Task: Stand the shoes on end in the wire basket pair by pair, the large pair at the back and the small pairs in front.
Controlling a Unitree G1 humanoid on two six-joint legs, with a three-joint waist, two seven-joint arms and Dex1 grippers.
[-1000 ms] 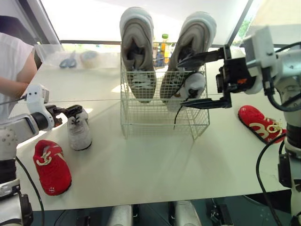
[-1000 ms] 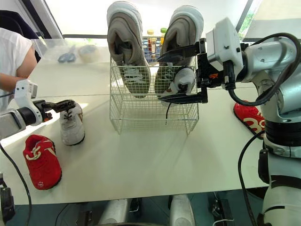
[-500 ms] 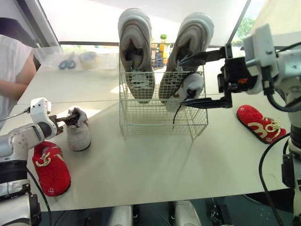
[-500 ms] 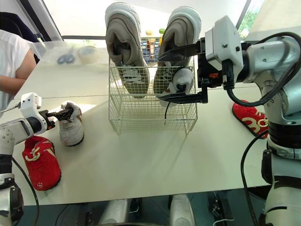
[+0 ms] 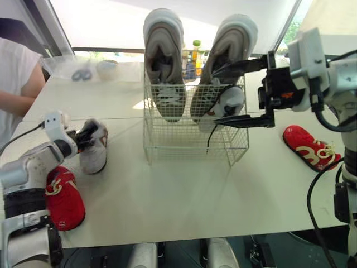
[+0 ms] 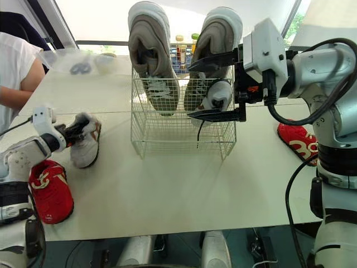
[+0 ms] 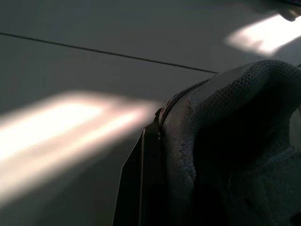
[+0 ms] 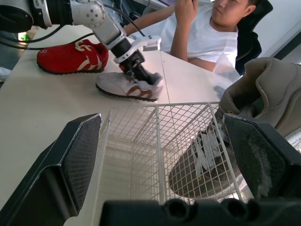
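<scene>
I cannot see both fingers of the left end effector (image 5: 85,136). It is clamped on the collar of the white shoe (image 5: 96,155), and the wrist view gives me one finger (image 7: 141,188) outside that collar; the other is hidden.

The small shoe (image 5: 230,100) in the wire basket (image 5: 189,146) is partly masked by the wide-spread right end effector (image 5: 215,95).

Bottles (image 5: 195,47) at the basket's 12 o'clock sit mostly behind the large shoes (image 5: 162,50).

The left arm overlaps the red shoe (image 5: 67,204) at 8 o'clock.

The person (image 5: 14,72) is cut off at the 9 o'clock edge.

Items (image 5: 83,73) in the clear tray (image 5: 56,64) at 11 o'clock are too small to identify.
</scene>
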